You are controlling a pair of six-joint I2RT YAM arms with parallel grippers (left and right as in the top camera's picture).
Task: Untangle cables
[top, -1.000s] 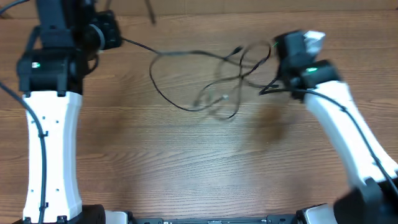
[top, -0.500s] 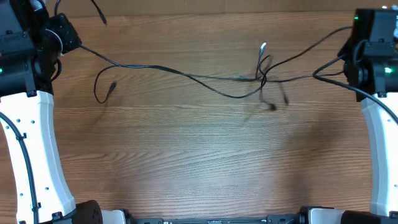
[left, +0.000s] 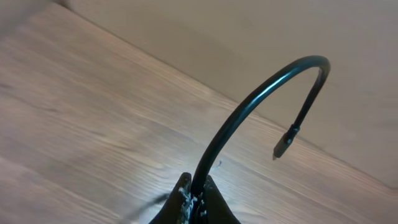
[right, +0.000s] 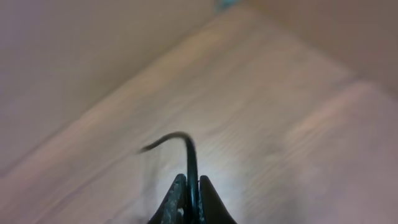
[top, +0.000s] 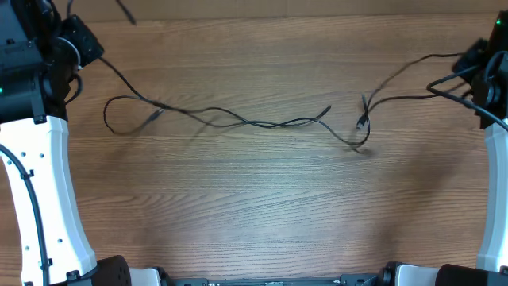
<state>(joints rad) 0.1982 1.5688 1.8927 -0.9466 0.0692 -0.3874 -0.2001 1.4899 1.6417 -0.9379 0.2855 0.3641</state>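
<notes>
Two thin black cables hang over the wooden table, still crossing right of the middle. The left cable (top: 238, 121) runs from my left gripper (top: 83, 49) at the far left, loops near the left side and ends mid-table. The right cable (top: 397, 75) runs from my right gripper (top: 475, 70) at the far right, and its strands curl down to a small plug (top: 361, 123). In the left wrist view my left gripper (left: 196, 194) is shut on a cable (left: 249, 106) that arches up to its plug end (left: 283, 146). In the right wrist view my right gripper (right: 189, 190) is shut on a cable (right: 188, 152).
The white arm links stand along the left edge (top: 48, 191) and the right edge (top: 496, 199) of the wooden table (top: 254, 214). A short cable end (top: 125, 12) sticks out past the table's back edge at the top left.
Both arms have pulled outward. The knot in the middle has loosened, but the two cables are still caught together right of the middle, one running left and centre, the other trailing to the right.
</notes>
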